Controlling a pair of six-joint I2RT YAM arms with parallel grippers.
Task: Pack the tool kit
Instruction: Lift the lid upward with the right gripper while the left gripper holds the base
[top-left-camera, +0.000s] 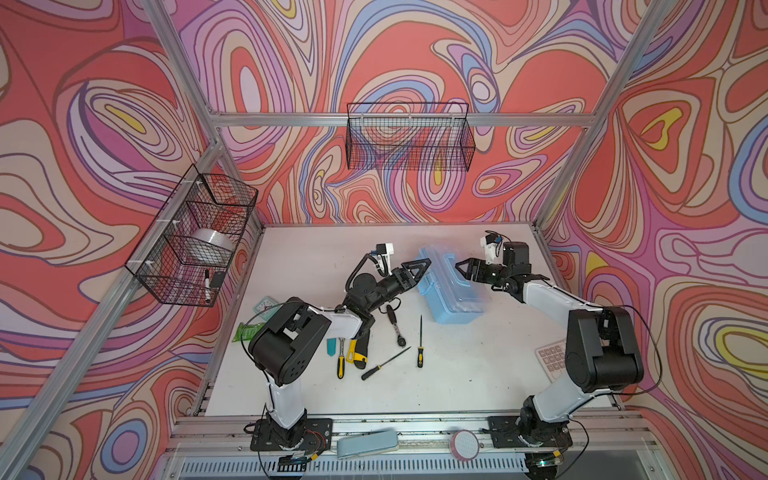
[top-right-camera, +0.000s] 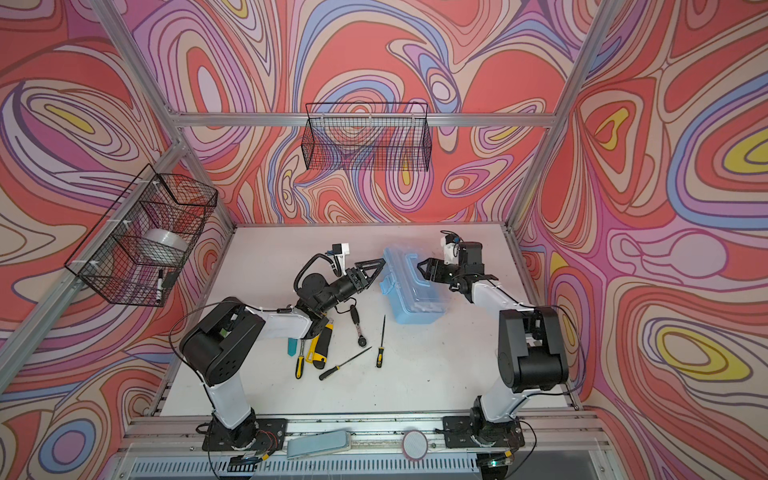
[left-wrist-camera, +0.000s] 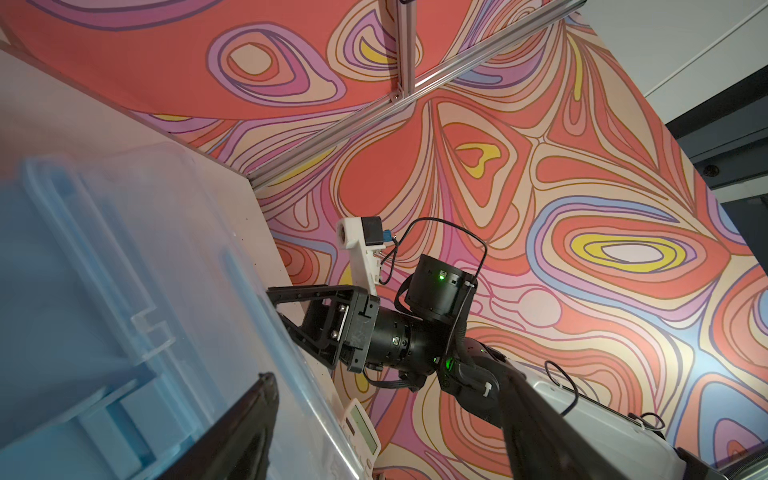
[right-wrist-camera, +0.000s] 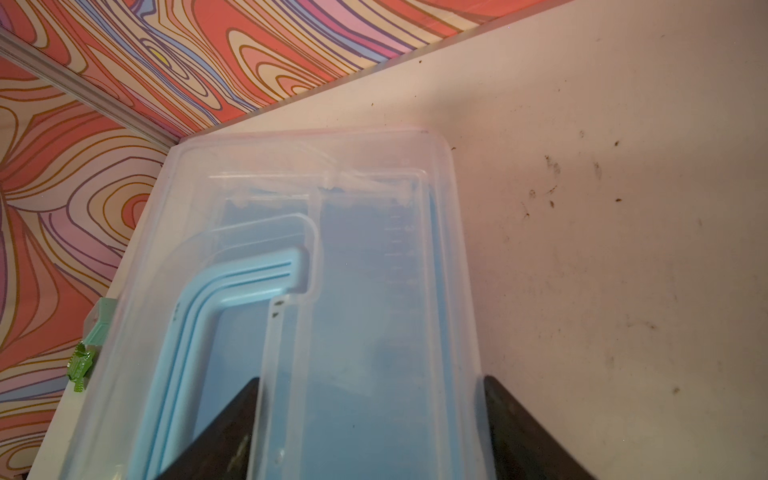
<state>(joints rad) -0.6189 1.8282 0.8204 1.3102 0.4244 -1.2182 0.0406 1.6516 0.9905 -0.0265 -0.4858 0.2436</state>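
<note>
Both claws flank the closed tool kit (top-left-camera: 451, 286), left claw (top-left-camera: 419, 270) at nine o'clock, right claw (top-left-camera: 467, 270) at three, the left open, the right closed on the lid, probably to steady it for opening.

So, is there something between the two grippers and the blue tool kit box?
Nothing visible. The tool kit lies between the left gripper and the right gripper, the left open, the right closed on the lid, both right at its sides. The hand tools lie nearer the front, out of their way.
</note>
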